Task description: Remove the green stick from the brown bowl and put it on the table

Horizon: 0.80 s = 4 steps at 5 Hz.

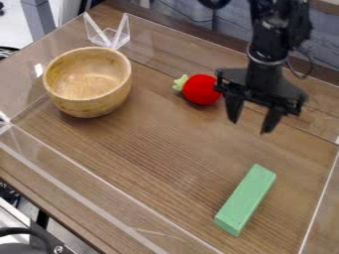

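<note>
Low clear plastic walls [79, 193] edge the large dark-brown wood-grain table [146, 149]; the right wall runs close to the right of the black two-fingered pincer [255, 110], the far wall sits behind it, the near wall is well toward the camera from it. Widest bare tabletop lies to the pincer's left and toward the camera, between the bowl and the stick. Pincer hangs over the table, pointing down, fingers [236, 107] apart with a visible gap between them, nothing in that gap, tips clear of the wood as far as can be seen; holding nothing, touching nothing. How wide compared to its full spread I cannot tell. Flat rectangular light-green stick [247, 198] lies flat on the table below the pincer in view, toward the camera, apart from it, its long side running diagonally, one end near the right wall. Round light-brown wooden bowl [87, 81] with paler inside sits well to the pincer's left, empty, near the far left corner. Red round fruit toy with green leaf [199, 88] sits just left of the pincer, close beside the left finger, contact not clear.
</note>
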### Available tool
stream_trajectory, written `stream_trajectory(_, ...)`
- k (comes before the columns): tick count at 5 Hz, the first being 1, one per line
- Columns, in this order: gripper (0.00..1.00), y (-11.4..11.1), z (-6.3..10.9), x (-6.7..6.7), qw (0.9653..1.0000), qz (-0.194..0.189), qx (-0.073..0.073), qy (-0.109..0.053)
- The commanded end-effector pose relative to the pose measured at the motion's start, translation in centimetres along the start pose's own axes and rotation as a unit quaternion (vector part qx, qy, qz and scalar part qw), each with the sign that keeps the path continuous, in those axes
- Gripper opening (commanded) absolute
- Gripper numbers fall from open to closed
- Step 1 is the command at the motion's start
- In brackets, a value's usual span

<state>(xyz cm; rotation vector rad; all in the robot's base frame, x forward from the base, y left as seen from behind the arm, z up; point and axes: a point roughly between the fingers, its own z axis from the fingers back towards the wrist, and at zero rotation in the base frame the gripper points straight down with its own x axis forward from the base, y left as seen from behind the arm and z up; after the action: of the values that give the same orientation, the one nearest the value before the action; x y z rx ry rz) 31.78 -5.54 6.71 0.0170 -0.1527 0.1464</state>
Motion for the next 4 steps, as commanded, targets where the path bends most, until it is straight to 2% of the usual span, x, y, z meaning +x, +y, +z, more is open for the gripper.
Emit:
stream_trajectory(1,0.00,0.5,1.2,2.2,0.9994,0.012,-0.004,-0.034)
stream_trajectory(2,1.00,-0.2,1.4,3.6,0.9989,0.026,-0.006,-0.039)
stream_trajectory(3,1.00,-1.0,1.6,4.7,0.9985,0.039,-0.008,-0.039)
stream_trajectory(4,1.00,0.3,2.6,4.6,0.9973,0.058,-0.007,-0.046)
